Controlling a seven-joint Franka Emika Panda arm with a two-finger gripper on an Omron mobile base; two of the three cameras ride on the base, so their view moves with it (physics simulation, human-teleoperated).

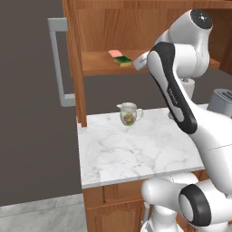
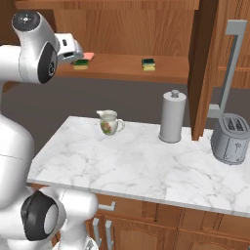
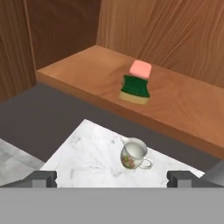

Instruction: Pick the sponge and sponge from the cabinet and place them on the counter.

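Note:
One sponge, yellow with a dark green top, lies on the cabinet shelf right in front of a flat pink block. Seen from the right base, this sponge sits just beyond my white hand, and a second sponge lies further right on the same shelf. My gripper hangs above the marble counter, short of the shelf, open and holding nothing. The near sponge also shows beside my hand.
A floral jug stands on the counter below the shelf. A grey paper-towel roll and a toaster stand to the right. The open cabinet doors with grey bar handles flank the shelf.

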